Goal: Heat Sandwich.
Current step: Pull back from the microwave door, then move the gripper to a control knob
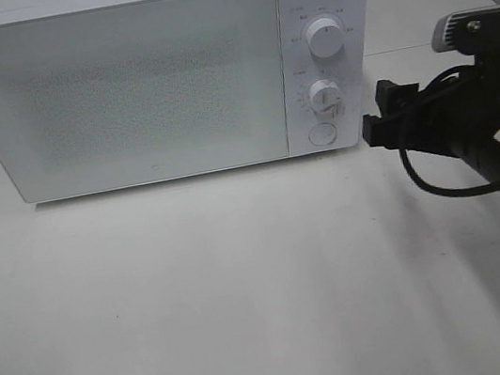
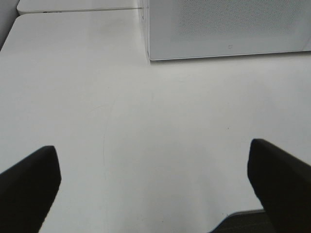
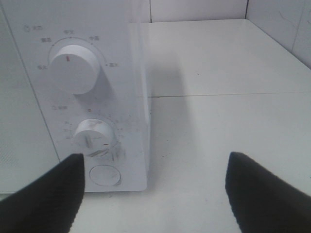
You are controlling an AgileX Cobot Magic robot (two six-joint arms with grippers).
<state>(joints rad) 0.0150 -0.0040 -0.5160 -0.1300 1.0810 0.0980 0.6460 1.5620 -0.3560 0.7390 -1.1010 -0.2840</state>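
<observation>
a white microwave [image 1: 120, 84] stands on the white desk [image 1: 248, 292] with its door shut, at eleven o'clock in the high view. my right claw [image 3: 155, 191] hangs at three o'clock, just beside the microwave's control panel. its two dark fingers [image 3: 43, 194] are spread wide with nothing between them, facing the lower dial [image 3: 92, 137] and the round button [image 3: 105, 174]. my left claw [image 2: 155, 184] is spread wide too, empty, above the desk. i cannot tell where the sandwich is; no view shows it.

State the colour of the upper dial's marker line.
Red marker line on a white upper dial; the right wrist view shows it best.
</observation>
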